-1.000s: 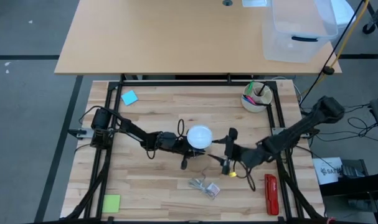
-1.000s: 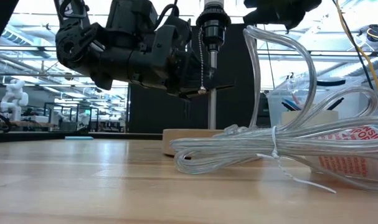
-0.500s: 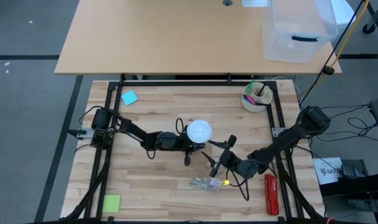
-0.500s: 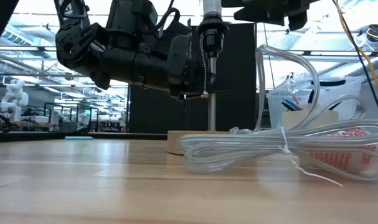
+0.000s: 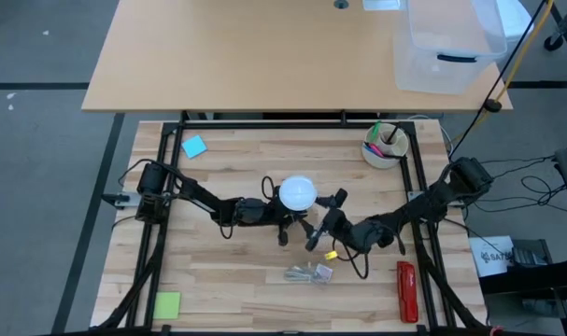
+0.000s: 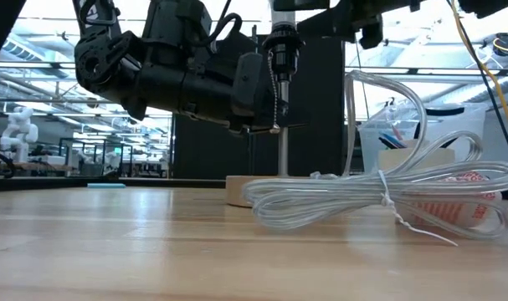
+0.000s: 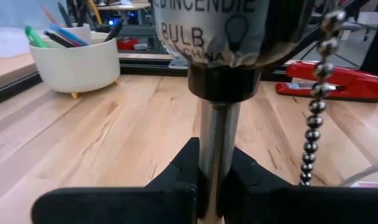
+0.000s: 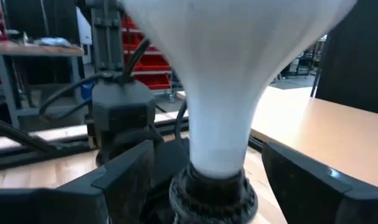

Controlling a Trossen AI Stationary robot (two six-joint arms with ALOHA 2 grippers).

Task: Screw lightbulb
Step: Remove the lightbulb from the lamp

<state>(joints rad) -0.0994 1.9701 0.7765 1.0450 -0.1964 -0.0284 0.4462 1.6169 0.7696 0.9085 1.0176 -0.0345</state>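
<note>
now the lightbulb (image 5: 298,192) is seen upright near the middle of the table (image 5: 246,159), its neck seated in the black socket (image 8: 212,190) at the top of a thin metal post (image 7: 217,149). the post is clamped low down by the closed jaws of the left gripper (image 5: 285,217), which reaches in from the left side. a beaded pull chain (image 7: 314,118) hangs just beside the post. the right gripper (image 5: 323,217) is placed just beside the bulb on its right, with its jaws spread wide on either side of the bulb's neck and apparently not touching it, though contact is hard to judge. a coil of clear cable (image 6: 362,201) lies on the table near the front, a red stapler (image 5: 406,290) to the right, and a white cup of pens (image 5: 385,145) toward the back right corner
</note>
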